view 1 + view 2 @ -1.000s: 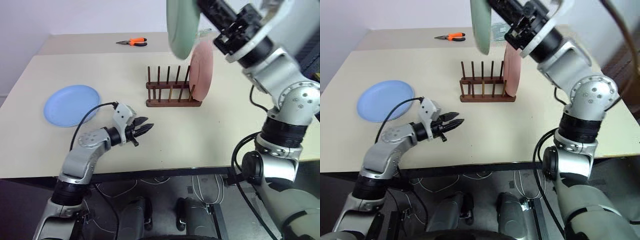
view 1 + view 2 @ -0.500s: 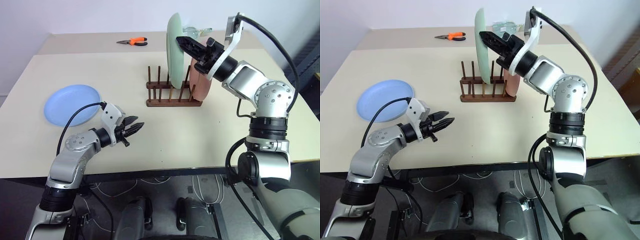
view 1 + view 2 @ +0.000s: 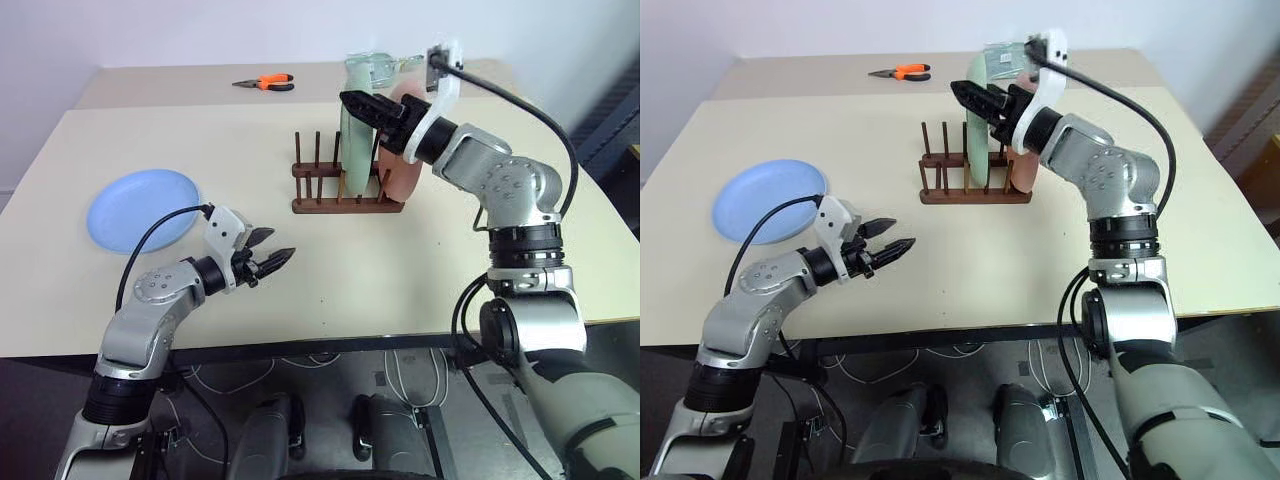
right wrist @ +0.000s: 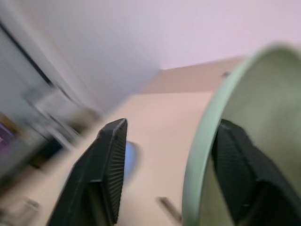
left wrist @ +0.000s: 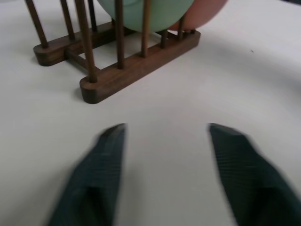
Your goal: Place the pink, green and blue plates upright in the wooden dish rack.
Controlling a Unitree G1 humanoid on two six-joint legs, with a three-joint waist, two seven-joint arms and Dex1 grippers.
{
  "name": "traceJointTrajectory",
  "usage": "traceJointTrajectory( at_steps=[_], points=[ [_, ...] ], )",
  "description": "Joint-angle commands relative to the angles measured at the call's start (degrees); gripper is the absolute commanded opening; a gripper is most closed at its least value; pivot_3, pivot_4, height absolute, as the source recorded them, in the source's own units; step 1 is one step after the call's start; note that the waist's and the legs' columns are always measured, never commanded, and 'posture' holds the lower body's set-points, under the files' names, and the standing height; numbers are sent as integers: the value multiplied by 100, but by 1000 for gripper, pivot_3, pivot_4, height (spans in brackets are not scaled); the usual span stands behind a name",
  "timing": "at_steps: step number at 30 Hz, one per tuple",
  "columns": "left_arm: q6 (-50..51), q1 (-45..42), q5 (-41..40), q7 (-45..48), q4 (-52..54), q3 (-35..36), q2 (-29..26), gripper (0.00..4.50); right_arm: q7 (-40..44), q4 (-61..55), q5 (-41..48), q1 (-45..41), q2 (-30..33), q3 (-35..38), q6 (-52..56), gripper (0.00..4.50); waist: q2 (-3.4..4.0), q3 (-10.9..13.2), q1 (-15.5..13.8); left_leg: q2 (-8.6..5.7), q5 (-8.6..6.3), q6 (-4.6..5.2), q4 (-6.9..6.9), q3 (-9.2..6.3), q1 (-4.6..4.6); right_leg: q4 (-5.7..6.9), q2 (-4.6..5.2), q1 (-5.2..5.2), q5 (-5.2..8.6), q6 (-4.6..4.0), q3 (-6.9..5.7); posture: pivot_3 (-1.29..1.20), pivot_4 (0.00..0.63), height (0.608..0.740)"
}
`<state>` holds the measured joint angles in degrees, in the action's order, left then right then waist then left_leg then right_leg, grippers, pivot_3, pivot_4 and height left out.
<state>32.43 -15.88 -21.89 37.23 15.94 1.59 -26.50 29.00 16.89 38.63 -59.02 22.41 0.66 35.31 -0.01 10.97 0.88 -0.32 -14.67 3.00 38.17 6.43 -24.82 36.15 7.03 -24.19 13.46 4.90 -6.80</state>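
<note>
Left eye view: orange pliers (image 3: 266,84) far behind rack (image 3: 345,193); both grippers' jaws apart, gripping nothing.

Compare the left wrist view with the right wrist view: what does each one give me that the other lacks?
Left wrist alone: the wooden dish rack with its pegs and base bars, the pink plate behind the green one, and the open left gripper over bare table. Right wrist alone: the right gripper open astride the green plate's rim, and a blurred bit of the blue plate. Both: the green plate.
</note>
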Motion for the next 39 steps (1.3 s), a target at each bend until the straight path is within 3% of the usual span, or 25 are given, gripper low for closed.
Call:
traceJointTrajectory(
  at_steps=[1, 4, 8, 12, 14, 17, 25, 29, 34, 39],
  points=[
    [42, -85, -156, -472, 112, 504, 164, 4456, 379, -296, -952, -25, 215, -237, -1094, 2348, -1, 0, 0, 0, 1, -1, 1, 1, -2, 2, 0, -3, 0, 0, 0, 0, 150, 740],
    [-35, -315, -214, -1386, -109, 1214, 546, 4456, 184, -309, -1691, 12, 375, -272, -1766, 2348, -2, 1, -8, 1, 3, -3, 2, 1, -7, 3, 0, -8, -1, 0, 0, 0, 150, 740],
    [54, -683, -297, -2550, -351, 2094, 870, 4456, 247, -499, -1870, 117, 517, -126, -1688, 2348, -8, -1, -11, 1, 3, -4, 3, -1, -8, 2, 0, -7, -1, 1, -1, 0, 150, 740],
    [-148, -894, 304, -3871, -709, 2678, 844, 4456, 346, -696, -2345, 259, 748, -168, -2134, 2348, -10, -2, -14, 1, 3, -4, 3, -1, -8, 1, 0, -5, -1, 1, -2, 0, 150, 740],
    [-102, -1004, 631, -4650, -773, 2948, 820, 4500, 555, -1024, -2247, 332, 767, -103, -2223, 3164, -11, -1, -14, 0, 5, -6, 3, -1, -8, 1, -2, -5, -1, 1, -3, 0, 150, 740],
    [795, -1219, 979, -5792, -568, 3235, 963, 4500, 1010, -1790, -1951, 531, 739, -235, -2026, 4433, -17, 2, -13, 2, 5, -6, 2, -2, -8, 1, -4, -6, -1, 1, -2, 0, 150, 740],
    [2574, -1744, 549, -6209, -895, 3809, 1396, 4500, 1434, -2947, -1858, 1384, 509, -735, -1696, 4433, -58, -18, -77, 0, 4, -7, 9, -14, -8, -1, -3, 8, -4, 6, -10, 0, 150, 740],
    [2564, -1965, 84, -6038, -1348, 4306, 1561, 2705, 1425, -3112, -2054, 1696, 466, -917, -1730, 4500, -58, -17, -38, 0, 6, -11, 7, -15, -8, -1, -5, 4, -4, 6, -9, 0, 150, 740],
    [2196, -1859, 57, -5587, -1269, 3983, 1423, 245, 1438, -3083, -2250, 1860, 535, -1014, -1565, 4500, -59, -17, -42, 0, 8, -15, 8, -15, -6, 1, -6, 5, -4, 6, -9, 0, 150, 740],
    [1364, -1734, -81, -4995, 316, 2942, 1663, 82, 1637, -3012, -2897, 1862, 485, -1694, -2034, 4500, -62, -15, -42, -1, 7, -17, 7, -15, -6, -2, -5, 6, -4, 5, -9, 0, 150, 740]
  ],
)
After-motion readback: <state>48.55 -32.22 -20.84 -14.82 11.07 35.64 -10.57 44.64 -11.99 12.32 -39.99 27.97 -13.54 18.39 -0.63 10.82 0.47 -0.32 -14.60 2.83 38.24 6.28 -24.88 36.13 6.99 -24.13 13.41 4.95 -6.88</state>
